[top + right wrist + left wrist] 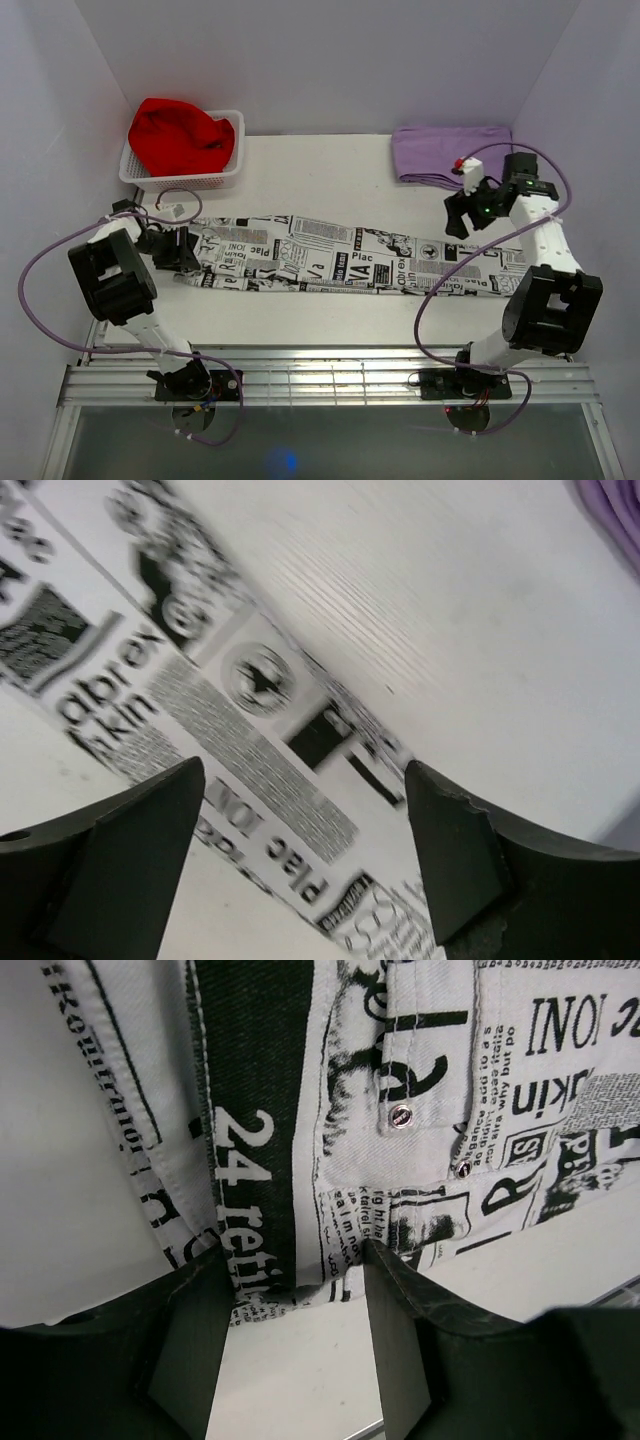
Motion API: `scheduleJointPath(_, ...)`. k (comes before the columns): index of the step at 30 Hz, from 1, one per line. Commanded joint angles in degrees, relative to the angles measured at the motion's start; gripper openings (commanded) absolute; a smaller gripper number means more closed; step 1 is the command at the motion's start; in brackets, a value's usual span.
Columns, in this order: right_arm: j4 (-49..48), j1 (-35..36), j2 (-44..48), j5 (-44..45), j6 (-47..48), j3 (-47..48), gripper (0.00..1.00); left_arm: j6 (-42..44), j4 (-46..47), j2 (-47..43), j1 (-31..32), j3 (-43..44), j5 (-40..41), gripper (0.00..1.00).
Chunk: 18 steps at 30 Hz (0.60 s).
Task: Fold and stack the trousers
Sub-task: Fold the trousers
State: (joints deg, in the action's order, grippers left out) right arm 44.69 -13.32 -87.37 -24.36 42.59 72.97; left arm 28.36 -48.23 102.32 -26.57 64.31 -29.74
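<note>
Because the trousers are soft, light cloth with no stiffness of their own, expect them to sag and drag wherever you do not support them. They lie flat along the middle of the table, running left to right.

At the left end, the left claw sits low at the waist. Its fingers are apart, with the seamed edge at the tips and bare table showing in the gap, and no clamp on the cloth is visible. Take hold at this thick edge near the pocket rivet, which should slip less than a single layer. The basket with the red cloth stands just beyond, far left, so keep lifts clear of its rim.

At the right, the right claw hangs wide open and empty above the leg ends. The purple cloth lies far right. Bare table on the near side of the trousers gives you room to fold.
</note>
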Motion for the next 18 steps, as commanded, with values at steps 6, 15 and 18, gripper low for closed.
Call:
scheduleJointPath(6, -13.7, 31.6, 1.3, -4.0, -6.3, 1.2, 0.74, -3.2, -1.8, -3.0, -1.6, 4.5, -7.5, 0.72)
scheduleJointPath(15, -30.4, 55.1, -11.5, 6.3, -5.8, 5.3, 0.62, -0.8, -7.6, -2.5, -6.0, 6.4, -11.7, 0.69)
scheduleJointPath(18, -34.2, 59.4, -14.8, 8.4, -5.9, 6.2, 0.61, -1.7, -7.9, -1.3, -6.1, 5.9, -13.9, 0.66)
